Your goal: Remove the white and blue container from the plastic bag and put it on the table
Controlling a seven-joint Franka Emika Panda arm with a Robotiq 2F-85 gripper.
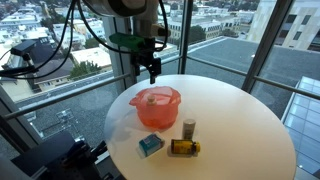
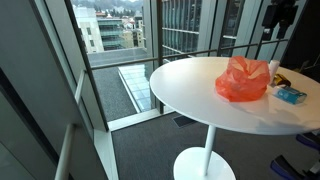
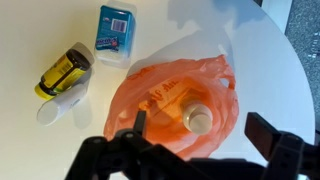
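Observation:
An orange plastic bag [image 1: 156, 108] sits on the round white table [image 1: 240, 130] and shows in both exterior views [image 2: 242, 80]. In the wrist view the bag [image 3: 150, 95] is open at the top. A container with a pale round cap [image 3: 197, 117] stands inside it, its body hidden by the plastic. My gripper [image 1: 152, 68] hangs above the bag's far side, apart from it. In the wrist view my gripper [image 3: 203, 128] is open and empty, one finger on each side of the cap.
A blue and white box [image 3: 116, 32], an amber bottle lying on its side [image 3: 62, 70] and a small white bottle [image 3: 60, 107] sit beside the bag. The table edge [image 2: 190, 85] is close by. Glass walls and railings surround the table.

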